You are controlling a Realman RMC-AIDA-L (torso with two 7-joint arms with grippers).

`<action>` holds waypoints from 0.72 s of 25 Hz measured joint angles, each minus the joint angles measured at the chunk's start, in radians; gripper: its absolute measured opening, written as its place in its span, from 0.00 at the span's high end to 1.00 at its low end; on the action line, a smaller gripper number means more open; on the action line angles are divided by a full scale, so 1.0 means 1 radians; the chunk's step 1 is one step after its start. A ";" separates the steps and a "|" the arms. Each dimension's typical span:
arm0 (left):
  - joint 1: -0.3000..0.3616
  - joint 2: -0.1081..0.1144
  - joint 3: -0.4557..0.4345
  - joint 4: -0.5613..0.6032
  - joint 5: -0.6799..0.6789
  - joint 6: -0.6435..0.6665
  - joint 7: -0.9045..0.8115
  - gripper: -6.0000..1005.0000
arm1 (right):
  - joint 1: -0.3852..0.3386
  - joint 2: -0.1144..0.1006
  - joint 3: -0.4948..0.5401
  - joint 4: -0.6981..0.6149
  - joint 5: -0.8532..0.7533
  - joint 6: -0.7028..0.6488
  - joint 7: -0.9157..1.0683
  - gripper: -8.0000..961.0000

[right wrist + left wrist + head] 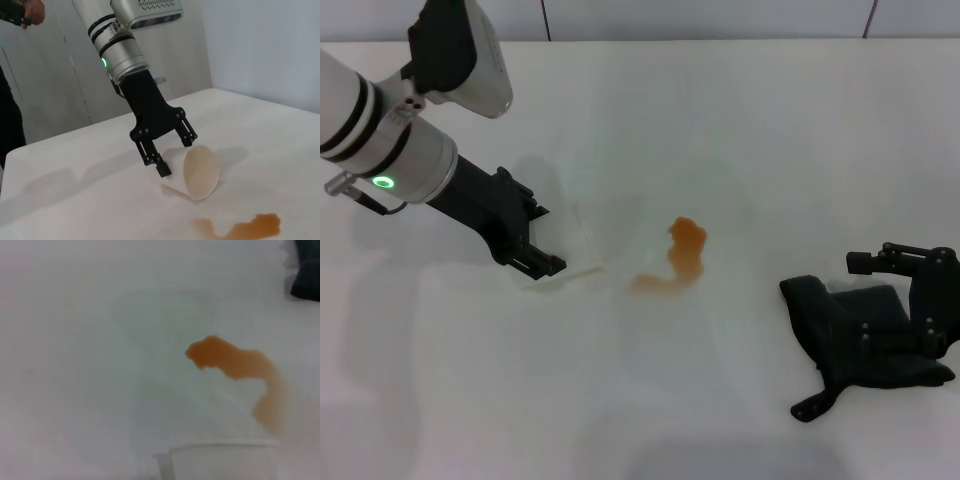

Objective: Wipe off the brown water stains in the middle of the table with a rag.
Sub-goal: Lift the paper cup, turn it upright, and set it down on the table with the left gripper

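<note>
An orange-brown puddle (pixel 682 258), paler along its tail, marks the plain white table (pixel 740 120). The rag (pixel 860 345) is black. A white cup (pixel 192 172) lies by the left gripper (pixel 542 252), black on a white-and-black-banded arm showing a green light.

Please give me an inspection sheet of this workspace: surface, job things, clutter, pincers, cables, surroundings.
Surface: white table, wet with the brown water stains near its middle.
Job's things: black rag lies right of the stains, unused.
Clutter: white cup on its side, left of the stains.
Pincers: left pincer open around the tipped cup; right pincer at the rag.
Cables: a thin black one on the left arm, by its wrist.
Surroundings: a person stands beyond the table.
</note>
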 joint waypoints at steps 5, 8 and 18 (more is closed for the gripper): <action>0.000 0.000 0.000 0.001 0.006 -0.001 -0.002 0.30 | 0.000 0.000 0.002 0.000 0.000 0.000 0.000 0.16; -0.001 -0.001 0.000 0.011 0.009 0.001 -0.005 0.31 | -0.002 0.000 0.005 0.000 0.000 -0.001 0.000 0.16; 0.036 -0.003 -0.044 0.107 -0.019 -0.016 -0.016 0.31 | -0.004 -0.001 0.011 -0.001 0.000 -0.005 -0.002 0.16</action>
